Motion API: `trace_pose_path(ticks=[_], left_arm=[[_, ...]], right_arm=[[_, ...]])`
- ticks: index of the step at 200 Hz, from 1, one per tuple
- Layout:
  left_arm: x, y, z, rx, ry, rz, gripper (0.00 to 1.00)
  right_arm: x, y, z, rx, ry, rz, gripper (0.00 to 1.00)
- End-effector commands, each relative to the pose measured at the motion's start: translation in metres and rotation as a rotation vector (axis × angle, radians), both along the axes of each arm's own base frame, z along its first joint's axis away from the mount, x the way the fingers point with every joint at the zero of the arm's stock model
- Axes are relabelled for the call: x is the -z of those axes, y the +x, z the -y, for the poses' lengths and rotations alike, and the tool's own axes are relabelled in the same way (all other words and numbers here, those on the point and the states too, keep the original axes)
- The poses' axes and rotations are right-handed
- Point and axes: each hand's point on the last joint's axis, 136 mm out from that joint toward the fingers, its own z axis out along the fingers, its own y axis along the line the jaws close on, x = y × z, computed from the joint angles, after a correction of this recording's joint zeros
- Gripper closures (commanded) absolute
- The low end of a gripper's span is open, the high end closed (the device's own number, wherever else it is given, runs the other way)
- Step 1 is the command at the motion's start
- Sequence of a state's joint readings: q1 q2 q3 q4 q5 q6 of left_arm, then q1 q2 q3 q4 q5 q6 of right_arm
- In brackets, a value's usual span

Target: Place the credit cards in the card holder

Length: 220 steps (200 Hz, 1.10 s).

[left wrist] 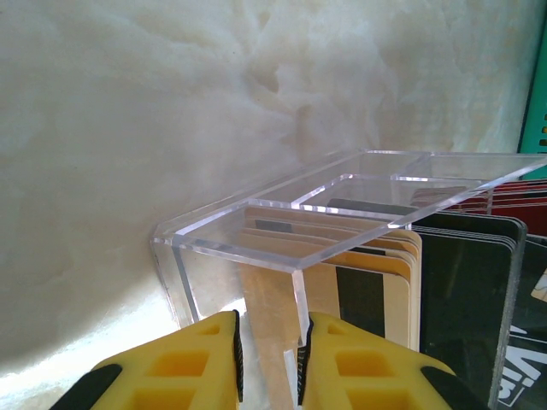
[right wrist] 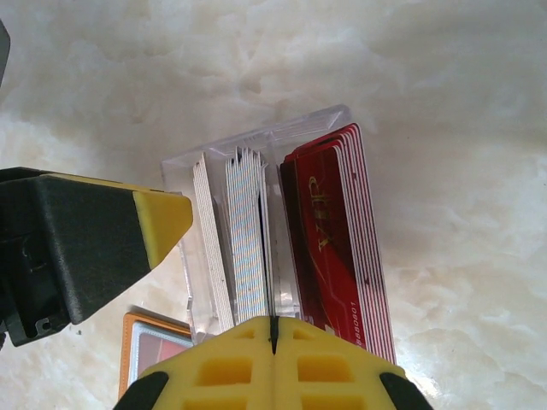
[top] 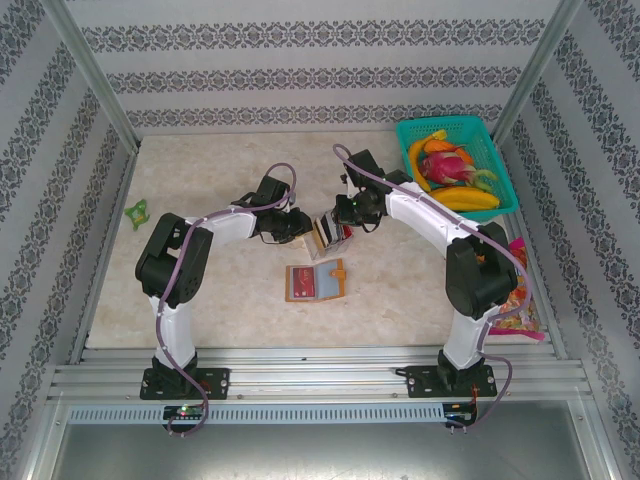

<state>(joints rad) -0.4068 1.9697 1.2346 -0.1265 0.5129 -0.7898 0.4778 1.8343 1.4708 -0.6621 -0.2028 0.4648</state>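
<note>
R gripper (right wrist: 273,333) is sitting closed over credit cards (right wrist: 329,231), pinch unclear; L gripper (left wrist: 271,333) is clamping clear box (left wrist: 282,243) wall; card holder (top: 315,282) is lying open, long axis left-right.

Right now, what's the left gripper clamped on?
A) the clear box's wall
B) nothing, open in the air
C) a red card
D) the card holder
A: in the left wrist view the left gripper has its yellow fingers closed on the near wall of the clear box that holds the cards.
</note>
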Motion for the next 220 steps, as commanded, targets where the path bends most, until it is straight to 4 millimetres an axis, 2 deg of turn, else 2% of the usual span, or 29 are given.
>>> trace_pose_path(ticks=[1, 23, 42, 58, 85, 118, 158, 171, 192, 220], left_arm=[[0.027, -0.03, -0.007, 0.015, 0.074, -0.126, 0.77], [0.023, -0.03, -0.007, 0.015, 0.07, -0.119, 0.77], [0.019, -0.029, -0.007, 0.017, 0.07, -0.107, 0.77], [0.015, -0.029, -0.007, 0.017, 0.067, -0.095, 0.76], [0.008, -0.027, -0.007, 0.017, 0.061, -0.077, 0.75], [0.0, -0.026, -0.007, 0.014, 0.055, -0.053, 0.72], [-0.008, -0.026, -0.009, 0.011, 0.058, -0.028, 0.69], [-0.009, -0.026, -0.01, 0.006, 0.061, -0.026, 0.68], [-0.012, -0.023, -0.011, -0.006, 0.06, -0.015, 0.68], [-0.014, -0.024, -0.015, -0.011, 0.08, -0.008, 0.67]], right_arm=[[-0.006, -0.003, -0.01, -0.05, -0.024, 0.013, 1.0], [0.005, -0.003, 0.0, -0.051, -0.193, 0.004, 1.0], [-0.005, -0.003, -0.001, -0.051, -0.235, 0.056, 1.0], [-0.017, 0.0, 0.002, -0.037, -0.225, 0.089, 1.0], [-0.023, 0.0, 0.001, -0.036, -0.166, 0.086, 1.0], [-0.013, -0.003, -0.009, -0.049, -0.09, 0.01, 1.0], [-0.018, -0.005, -0.019, -0.055, -0.066, 0.045, 1.0], [-0.008, -0.009, -0.024, -0.096, -0.095, 0.014, 1.0], [0.016, -0.009, -0.019, -0.106, -0.172, -0.061, 1.0], [0.012, -0.007, -0.02, -0.132, -0.194, -0.016, 1.0]])
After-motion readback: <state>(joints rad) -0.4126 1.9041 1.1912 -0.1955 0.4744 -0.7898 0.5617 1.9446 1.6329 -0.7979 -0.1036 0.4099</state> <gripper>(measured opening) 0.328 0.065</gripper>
